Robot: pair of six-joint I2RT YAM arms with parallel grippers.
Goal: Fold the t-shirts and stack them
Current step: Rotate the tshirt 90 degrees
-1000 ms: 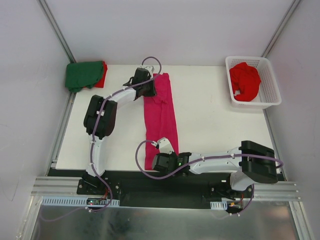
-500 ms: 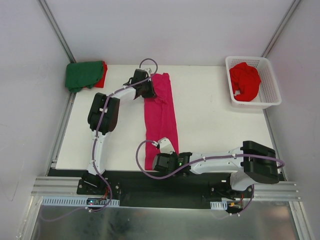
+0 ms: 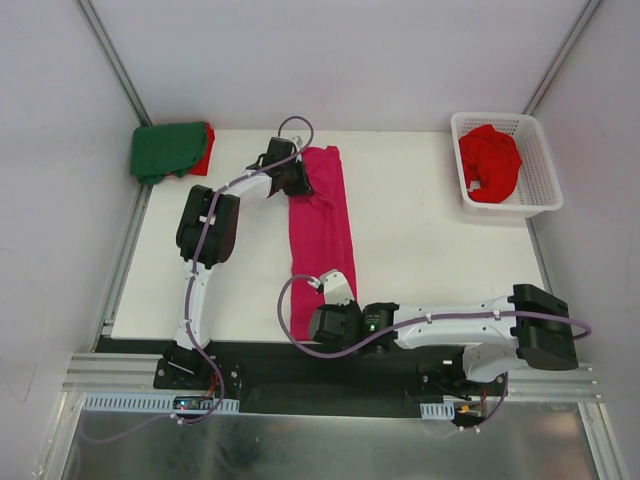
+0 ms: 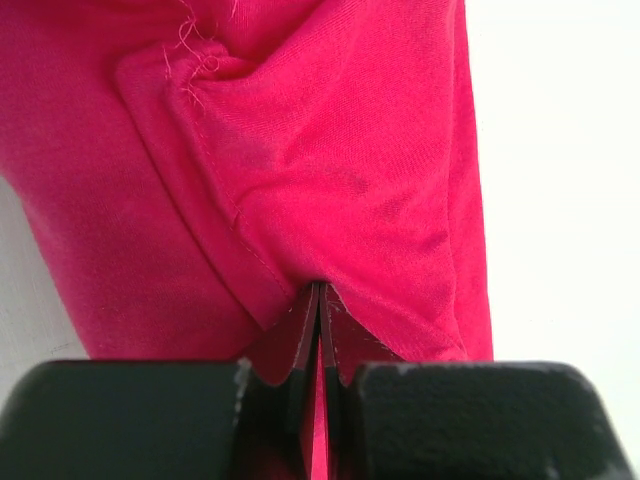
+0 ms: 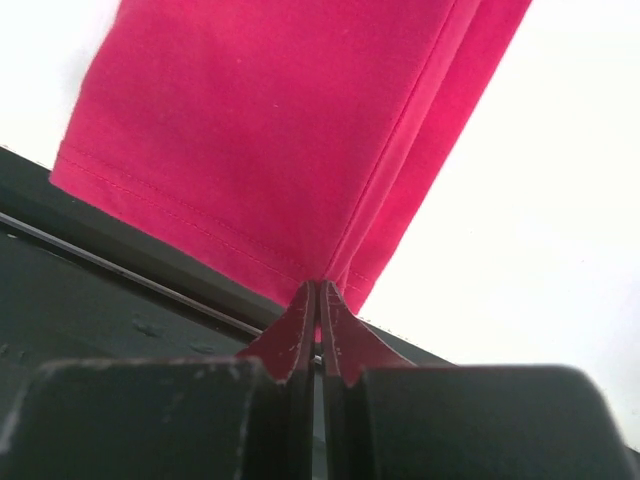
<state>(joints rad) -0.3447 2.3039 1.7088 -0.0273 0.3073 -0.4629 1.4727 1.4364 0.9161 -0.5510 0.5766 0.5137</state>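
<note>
A magenta-pink t-shirt (image 3: 320,220), folded into a long narrow strip, lies down the middle of the white table (image 3: 430,250). My left gripper (image 3: 300,183) is shut on the middle of the strip's far part; in the left wrist view the fingertips (image 4: 318,292) pinch a fold of pink cloth (image 4: 330,150). My right gripper (image 3: 335,283) is shut on the near end; in the right wrist view it (image 5: 318,287) holds the hem corner of the pink shirt (image 5: 270,120). A folded dark green t-shirt (image 3: 165,150) rests on a red one (image 3: 207,150) at the far left corner.
A white lattice basket (image 3: 540,165) at the far right corner holds a crumpled red t-shirt (image 3: 490,160). The black mounting rail (image 3: 260,365) runs along the near table edge, under the right wrist. Walls close in the left, far and right sides.
The right arm has swung, its elbow moving right, and its gripper has risen a little. The left gripper has moved slightly lower.
</note>
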